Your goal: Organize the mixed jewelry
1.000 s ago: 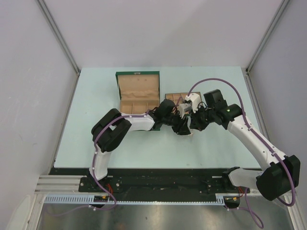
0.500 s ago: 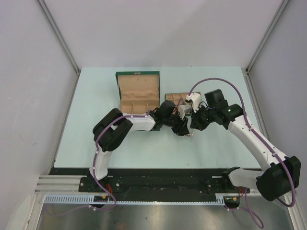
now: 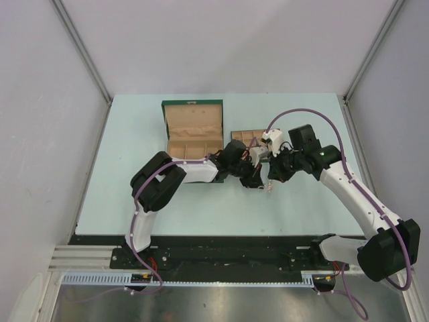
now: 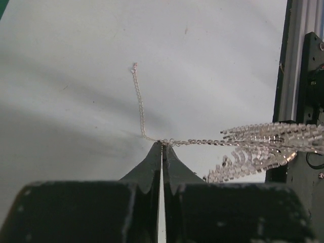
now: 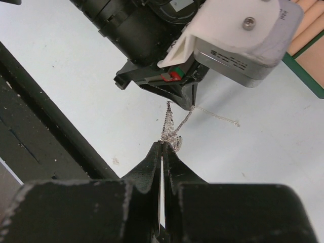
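**Necklace (image 4: 197,142) pinched at two spots, mid-table**

The table (image 3: 134,188), pale mint, is seen from above w/ both arm bases at its near edge. The left arm (image 3: 194,171) is bent in from the left and the right arm (image 3: 348,191) from the right. Their wrists are set close together just near of centre.

On the far half, left of centre, a green box (image 3: 193,102) is stood open, tan compartments shown. A small tan divided tray (image 3: 242,133) is set just right of it, partly hidden by the wrists.

The left gripper (image 4: 162,144) is closed to a hairline gap, the thin chain nipped at its fingertips. The right gripper (image 5: 162,145) is likewise closed, approx. the same slit, w/ the sparkly end of the necklace caught at its tips. The two grippers are pointed tip to tip, near each other but apart.

The pendant cluster (image 4: 263,144) is strung btw. them, its beaded strands fanned out. From the left tips the free chain end is run away over bare table to a tiny clasp (image 4: 134,66). Whether that end is resting on the surface cannot be told.
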`<state>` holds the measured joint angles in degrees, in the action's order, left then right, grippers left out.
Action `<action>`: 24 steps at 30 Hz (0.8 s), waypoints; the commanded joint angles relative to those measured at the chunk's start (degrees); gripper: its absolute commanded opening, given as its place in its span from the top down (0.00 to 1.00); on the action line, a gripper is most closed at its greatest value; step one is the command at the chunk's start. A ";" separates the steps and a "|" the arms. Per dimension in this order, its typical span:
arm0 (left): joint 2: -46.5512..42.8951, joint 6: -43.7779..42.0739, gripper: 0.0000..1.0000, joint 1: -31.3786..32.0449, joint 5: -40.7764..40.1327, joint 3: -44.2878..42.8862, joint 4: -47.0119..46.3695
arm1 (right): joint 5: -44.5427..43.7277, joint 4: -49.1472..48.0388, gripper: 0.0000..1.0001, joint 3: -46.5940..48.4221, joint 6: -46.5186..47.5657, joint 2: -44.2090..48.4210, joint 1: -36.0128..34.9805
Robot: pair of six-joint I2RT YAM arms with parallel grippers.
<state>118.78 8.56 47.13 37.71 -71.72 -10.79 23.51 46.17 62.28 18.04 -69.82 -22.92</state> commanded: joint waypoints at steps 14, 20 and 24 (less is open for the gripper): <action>-5.40 -2.32 1.00 -0.02 -0.36 -1.40 2.08 | 1.01 1.03 1.00 1.35 1.29 1.18 2.00; -7.25 -1.88 1.00 -0.90 -0.36 -1.75 2.70 | 0.84 0.67 1.00 0.82 1.55 0.74 2.00; -9.00 -1.70 1.00 -1.78 -0.27 -1.49 3.23 | 0.23 0.50 1.00 0.39 1.91 0.30 2.00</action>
<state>114.89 7.09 46.44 37.58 -71.72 -7.77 23.49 46.89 62.28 19.16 -69.82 -21.10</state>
